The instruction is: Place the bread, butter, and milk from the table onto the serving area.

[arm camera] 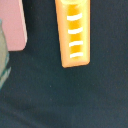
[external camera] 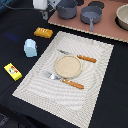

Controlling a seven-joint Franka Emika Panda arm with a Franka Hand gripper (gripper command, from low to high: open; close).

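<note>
The bread (external camera: 43, 32) is a golden-orange loaf lying on the black table (external camera: 15, 25) just beyond the far left corner of the serving area (external camera: 92, 87). The wrist view shows its scored top (arm camera: 75, 32) from above. The pale-blue milk carton (external camera: 30, 47) stands on the table left of the mat. The yellow butter box (external camera: 13, 71) lies nearer the front left. My gripper (external camera: 43, 7) hangs above and behind the bread, clear of it and holding nothing. Its fingers are too small and blurred to read.
On the mat are a round tan plate (external camera: 68, 65), a fork (external camera: 52, 76) and one orange-handled knife (external camera: 75, 84) (external camera: 86, 58). A pinkish-brown board (external camera: 107, 27) with dark pots (external camera: 90, 15) stands at the back; its edge shows in the wrist view (arm camera: 12, 25).
</note>
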